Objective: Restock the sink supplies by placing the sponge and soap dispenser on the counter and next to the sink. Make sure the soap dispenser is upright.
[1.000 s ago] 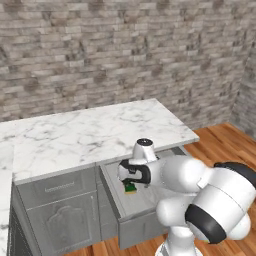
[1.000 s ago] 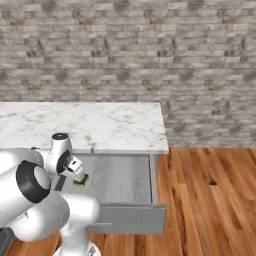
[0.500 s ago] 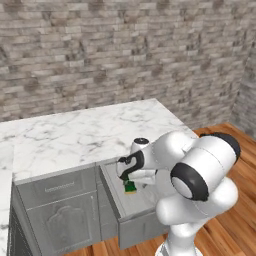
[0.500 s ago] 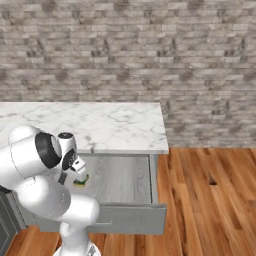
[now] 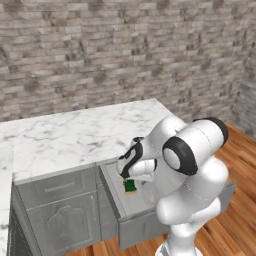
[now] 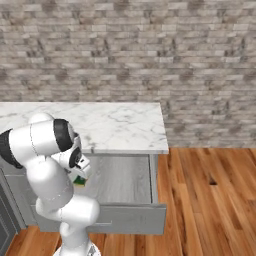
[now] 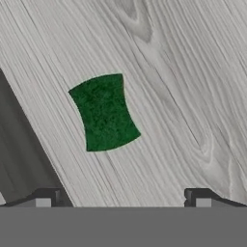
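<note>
sponge near drawer wall

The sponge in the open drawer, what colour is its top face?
Dark green; the sponge shows best in the hand view.

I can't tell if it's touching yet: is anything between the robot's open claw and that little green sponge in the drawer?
No. In the hand view, bare pale wood-grain drawer floor separates the open gripper from the sponge.
</note>
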You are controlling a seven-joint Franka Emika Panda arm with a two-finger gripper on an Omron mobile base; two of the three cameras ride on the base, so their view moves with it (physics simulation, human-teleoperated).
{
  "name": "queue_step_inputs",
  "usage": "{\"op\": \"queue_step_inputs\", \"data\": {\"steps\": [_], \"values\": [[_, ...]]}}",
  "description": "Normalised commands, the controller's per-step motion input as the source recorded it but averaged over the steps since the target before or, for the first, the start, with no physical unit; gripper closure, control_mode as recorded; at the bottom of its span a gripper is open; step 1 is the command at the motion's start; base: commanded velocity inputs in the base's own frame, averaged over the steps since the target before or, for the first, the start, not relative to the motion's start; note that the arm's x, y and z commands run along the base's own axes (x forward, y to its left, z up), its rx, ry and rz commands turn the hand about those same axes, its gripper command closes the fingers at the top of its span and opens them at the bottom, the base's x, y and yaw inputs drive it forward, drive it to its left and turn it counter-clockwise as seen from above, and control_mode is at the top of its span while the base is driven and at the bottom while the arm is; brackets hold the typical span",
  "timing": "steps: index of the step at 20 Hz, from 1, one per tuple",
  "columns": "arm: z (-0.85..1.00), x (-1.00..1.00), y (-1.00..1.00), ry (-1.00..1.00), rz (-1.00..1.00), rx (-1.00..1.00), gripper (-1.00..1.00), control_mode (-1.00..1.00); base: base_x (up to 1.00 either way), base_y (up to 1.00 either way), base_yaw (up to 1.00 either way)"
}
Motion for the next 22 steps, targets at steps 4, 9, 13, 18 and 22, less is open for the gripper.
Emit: {"op": "queue_step_inputs", "data": {"steps": [4,9,13,18,22], "values": [[-0.21,0.26,0.00,0.00,0.10,0.00,-1.00,-1.00,0.00,0.00,0.00],[-0.25,0.08,0.00,-0.05,0.08,0.00,-1.00,-1.00,0.00,0.00,0.00],[-0.22,0.00,0.00,-0.12,0.03,0.00,-1.00,-1.00,0.00,0.00,0.00],[-0.22,0.00,0.00,-0.10,0.01,0.00,-1.00,-1.00,0.00,0.00,0.00],[-0.17,0.00,0.00,-0.02,0.01,-0.01,-1.00,-1.00,0.00,0.00,0.00]]}}
